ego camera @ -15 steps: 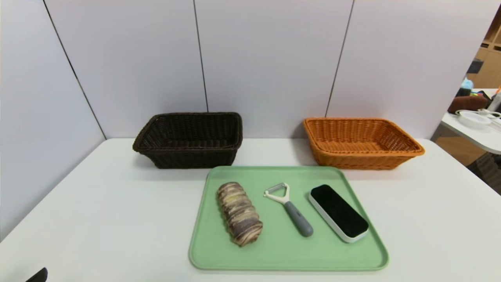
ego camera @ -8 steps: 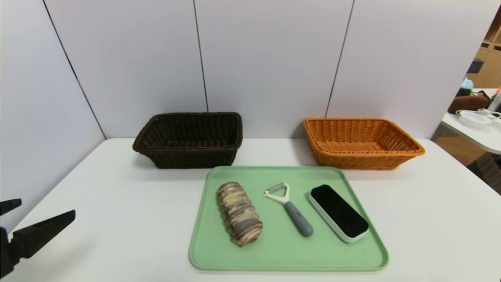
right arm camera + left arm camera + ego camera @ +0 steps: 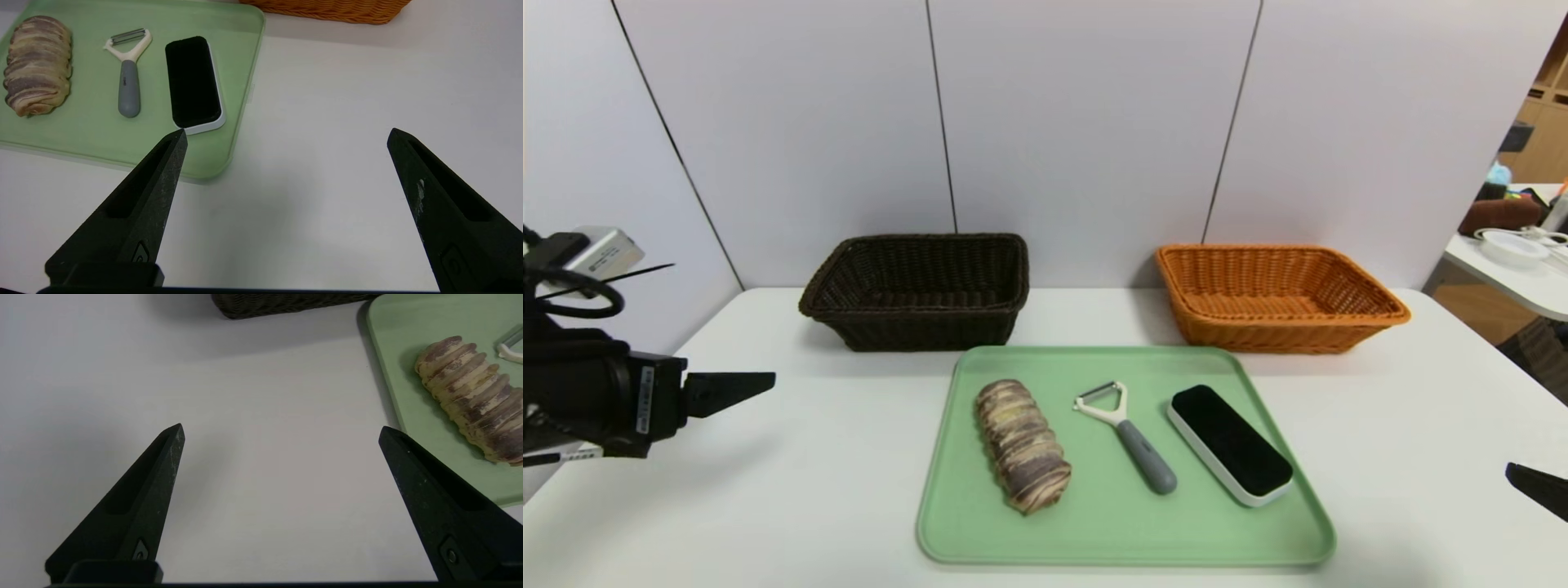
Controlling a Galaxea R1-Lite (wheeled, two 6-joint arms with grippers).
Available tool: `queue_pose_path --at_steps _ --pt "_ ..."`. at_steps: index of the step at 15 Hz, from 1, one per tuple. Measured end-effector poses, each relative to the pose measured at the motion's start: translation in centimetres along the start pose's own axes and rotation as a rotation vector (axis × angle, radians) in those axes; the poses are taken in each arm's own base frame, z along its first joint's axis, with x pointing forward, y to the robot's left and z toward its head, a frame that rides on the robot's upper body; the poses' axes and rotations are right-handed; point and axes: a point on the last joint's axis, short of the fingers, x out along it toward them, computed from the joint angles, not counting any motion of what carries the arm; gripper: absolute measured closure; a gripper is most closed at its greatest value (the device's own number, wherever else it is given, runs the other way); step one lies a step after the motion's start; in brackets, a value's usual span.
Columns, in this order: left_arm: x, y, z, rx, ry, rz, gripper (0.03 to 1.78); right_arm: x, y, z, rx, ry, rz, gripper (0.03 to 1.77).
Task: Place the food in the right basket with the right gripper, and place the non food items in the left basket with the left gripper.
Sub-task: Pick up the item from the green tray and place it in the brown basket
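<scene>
Roll (image 3: 1023, 447), peeler (image 3: 1137, 449), brush (image 3: 1230, 446) on tray (image 3: 1127, 535). Left end effector (image 3: 282, 426), right end effector (image 3: 288, 130) over worktop (image 3: 833, 490) (both wide open, holding nothing).

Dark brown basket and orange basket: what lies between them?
Only bare white table separates the dark brown basket and the orange basket, as the head view shows.

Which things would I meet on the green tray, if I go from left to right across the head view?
The ridged roll → the peeler with grey handle → the white-cased brush with black top.
</scene>
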Motion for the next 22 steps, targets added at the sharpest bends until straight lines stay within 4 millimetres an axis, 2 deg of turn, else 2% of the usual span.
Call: queue_pose_path --at_steps 3,7,10,14,20,22 --pt "1.8 0.1 1.1 0.016 0.026 -0.064 0.12 1.8 -0.2 1.5 -0.001 0.047 0.024 0.11" --pt "3.5 -0.6 0.9 0.028 0.078 -0.105 0.12 3.8 0.3 2.9 -0.028 0.091 0.093 0.11" --pt "4.0 -2.4 0.6 0.07 0.107 -0.178 0.12 5.5 1.1 3.8 -0.061 0.107 0.17 0.11" --pt "5.0 -4.7 0.2 0.091 0.152 -0.26 0.12 7.7 2.3 4.0 -0.094 0.163 0.236 0.11" --pt "7.3 -6.0 -0.2 -0.007 0.22 -0.096 0.12 10.7 3.4 4.2 -0.107 0.198 0.277 0.11" --pt "7.5 -6.2 -0.2 -0.021 0.225 -0.08 0.12 11.7 3.5 4.3 -0.107 0.22 0.278 0.11"
